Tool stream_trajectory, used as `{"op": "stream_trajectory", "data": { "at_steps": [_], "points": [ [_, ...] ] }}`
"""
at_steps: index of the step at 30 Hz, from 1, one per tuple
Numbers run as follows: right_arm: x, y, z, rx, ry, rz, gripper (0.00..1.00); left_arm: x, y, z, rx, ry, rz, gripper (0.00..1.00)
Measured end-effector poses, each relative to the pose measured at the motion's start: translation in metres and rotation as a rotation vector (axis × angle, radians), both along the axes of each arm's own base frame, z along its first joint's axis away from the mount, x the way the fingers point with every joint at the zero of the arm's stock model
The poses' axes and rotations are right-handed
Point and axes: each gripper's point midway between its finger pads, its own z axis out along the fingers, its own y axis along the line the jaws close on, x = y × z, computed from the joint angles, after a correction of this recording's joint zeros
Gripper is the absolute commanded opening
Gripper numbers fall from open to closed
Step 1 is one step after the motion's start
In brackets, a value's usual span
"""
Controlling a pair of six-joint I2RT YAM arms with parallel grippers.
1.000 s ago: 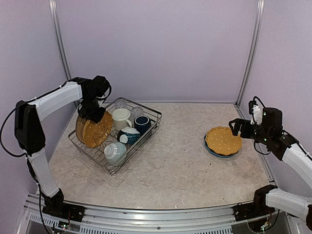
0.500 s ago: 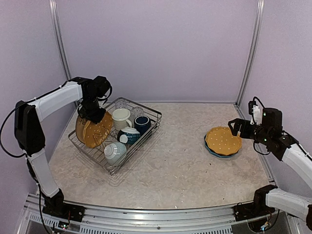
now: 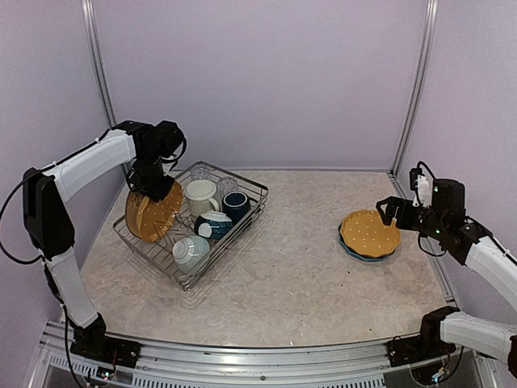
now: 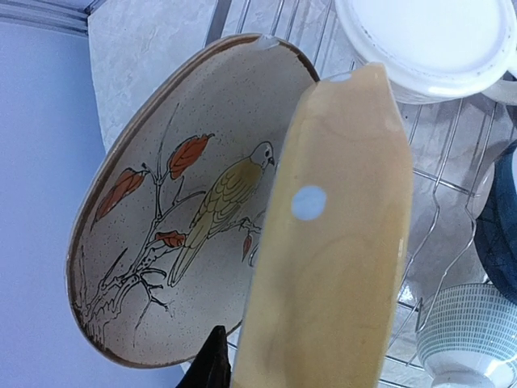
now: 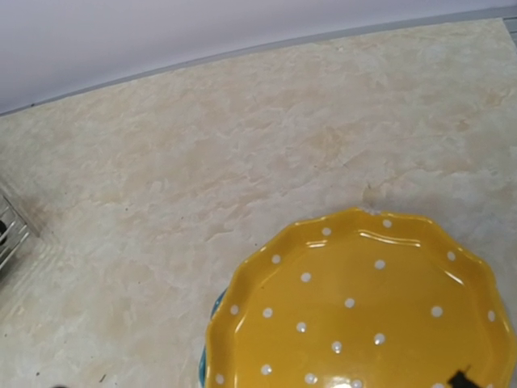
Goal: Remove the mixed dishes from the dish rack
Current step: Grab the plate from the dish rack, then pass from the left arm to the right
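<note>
We judge mustard plate point(image 4: 161, 242) grasp in rack point(image 3: 246, 182) underway: left jaws closed on it, right jaws spread; next, lift clear.

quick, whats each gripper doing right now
Left gripper: on the rim of the mustard plate; gripping it.
Right gripper: open, holding nothing, beside the yellow dotted plate.

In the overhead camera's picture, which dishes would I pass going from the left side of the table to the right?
standing plates → cream mug → navy mug → yellow dotted plate
</note>
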Motion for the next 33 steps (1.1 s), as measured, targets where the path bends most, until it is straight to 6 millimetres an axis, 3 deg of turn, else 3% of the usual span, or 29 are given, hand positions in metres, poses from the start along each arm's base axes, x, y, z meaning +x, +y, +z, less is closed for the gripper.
{"op": "stream_trajectory", "data": {
  "at_steps": [7, 19, 33],
  "points": [
    [0.001, 0.002, 0.001, 0.006, -0.003, 0.010, 1.00, -0.004, 0.002, 0.012, 0.007, -0.028, -0.002, 0.00],
    [0.003, 0.004, -0.001, 0.014, 0.000, 0.018, 1.00, -0.008, 0.009, 0.059, -0.049, -0.186, 0.023, 0.00],
    [0.006, 0.009, -0.011, 0.028, 0.041, 0.035, 1.00, -0.007, -0.016, 0.090, -0.254, -0.269, 0.036, 0.00]
  ]
}}
